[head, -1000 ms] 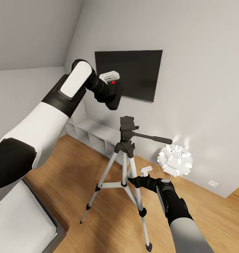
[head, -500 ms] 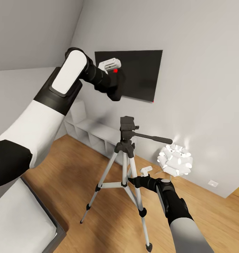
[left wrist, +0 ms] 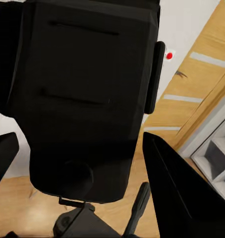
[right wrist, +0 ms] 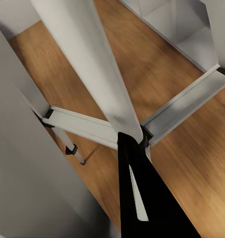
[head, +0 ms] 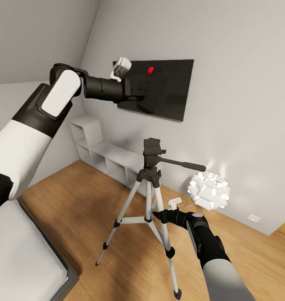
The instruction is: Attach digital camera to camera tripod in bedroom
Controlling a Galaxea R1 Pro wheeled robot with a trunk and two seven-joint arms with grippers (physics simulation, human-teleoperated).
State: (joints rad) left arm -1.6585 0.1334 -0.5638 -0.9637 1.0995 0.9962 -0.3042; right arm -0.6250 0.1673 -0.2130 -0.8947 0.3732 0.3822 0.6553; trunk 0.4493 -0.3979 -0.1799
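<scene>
Light wood floor (head: 88, 200) under white sloped walls. Nearest, the right hand (head: 159, 216) sits among the tall silver-legged camera tripod's (head: 150, 184) legs; its opening cannot be told. Farther, raised above the tripod head, the left hand (head: 140, 90) clamps the small boxy black digital camera (left wrist: 87, 94) before the flat black wall screen (head: 167, 88).

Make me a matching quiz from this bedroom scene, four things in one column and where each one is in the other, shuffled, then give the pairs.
Things:
1. digital camera
2. camera tripod
3. white ball lamp
4. right hand

Places:
A. on the floor by the wall, beyond the pan handle's end
B. down at the tripod's central brace
C. held up in front of the wall screen by the left hand
D. standing on the wood floor, head bare

Pairs: 1-C, 2-D, 3-A, 4-B
</scene>
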